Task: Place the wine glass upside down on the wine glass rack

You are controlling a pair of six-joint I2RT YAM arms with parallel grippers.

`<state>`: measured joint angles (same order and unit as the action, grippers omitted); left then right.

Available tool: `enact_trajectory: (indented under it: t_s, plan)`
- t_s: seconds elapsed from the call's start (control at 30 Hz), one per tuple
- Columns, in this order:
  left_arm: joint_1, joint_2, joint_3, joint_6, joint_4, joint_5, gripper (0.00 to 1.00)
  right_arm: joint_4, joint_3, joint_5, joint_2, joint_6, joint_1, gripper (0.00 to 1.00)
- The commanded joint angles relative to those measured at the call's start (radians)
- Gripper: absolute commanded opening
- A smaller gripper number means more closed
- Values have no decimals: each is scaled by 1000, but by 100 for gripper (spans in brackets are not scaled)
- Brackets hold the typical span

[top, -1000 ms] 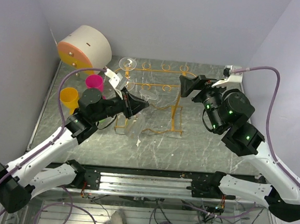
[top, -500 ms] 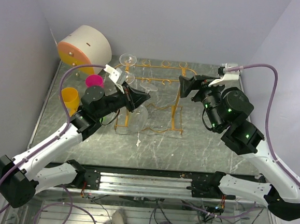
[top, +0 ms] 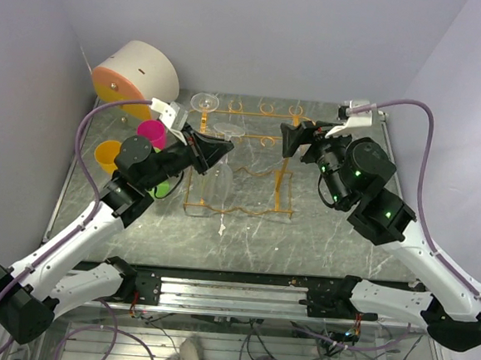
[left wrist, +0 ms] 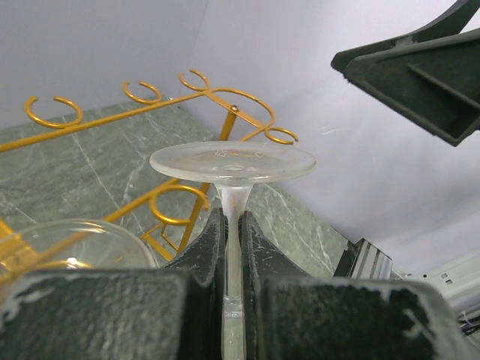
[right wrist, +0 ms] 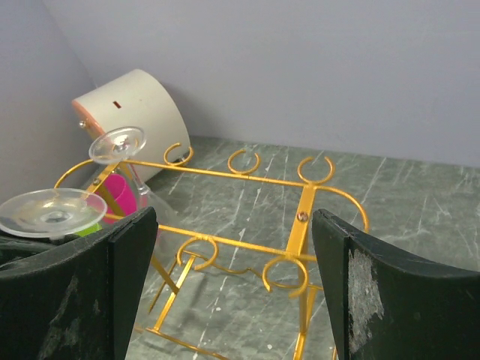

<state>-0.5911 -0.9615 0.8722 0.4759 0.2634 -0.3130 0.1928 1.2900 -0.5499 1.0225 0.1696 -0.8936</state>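
My left gripper [top: 216,148] is shut on the stem of a clear wine glass [top: 218,181]. It holds the glass upside down, foot up and bowl hanging, at the left end of the gold wire wine glass rack [top: 284,177]. In the left wrist view the stem runs between my fingers [left wrist: 201,251] and the round foot [left wrist: 232,161] sits above them, near the rack's loop hooks [left wrist: 225,97]. My right gripper [top: 288,139] is open and empty above the rack's right end; the right wrist view shows the rack [right wrist: 302,217] between its fingers [right wrist: 129,262] and the held foot [right wrist: 51,212] at left.
A second wine glass [top: 202,102] hangs upside down on the rack's far left corner, also in the right wrist view [right wrist: 118,144]. A beige drum box with an orange face [top: 136,76] lies at back left. Pink [top: 152,131], orange [top: 109,155] and green [top: 163,187] cups stand left of the rack.
My left gripper has lifted the glass from a tilt low in the rack to upright-inverted with its foot at the top frame. My right gripper has shifted a little left.
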Motion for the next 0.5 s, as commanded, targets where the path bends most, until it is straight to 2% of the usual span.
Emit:
enact_trajectory:
  t_s: [0.0, 0.2, 0.3, 0.47]
  plan:
    - [16, 37, -5, 15, 68, 25, 7, 11, 29, -38, 22, -5, 7, 84]
    - [25, 49, -23, 33, 85, 26, 7, 20, 60, -67, 80, 57, 49, 84]
    - [30, 53, -37, 53, 105, 18, 7, -2, 74, -19, 112, 90, 88, 84]
    - [39, 50, -76, 76, 160, -3, 7, 59, 152, 114, 217, 197, 194, 83]
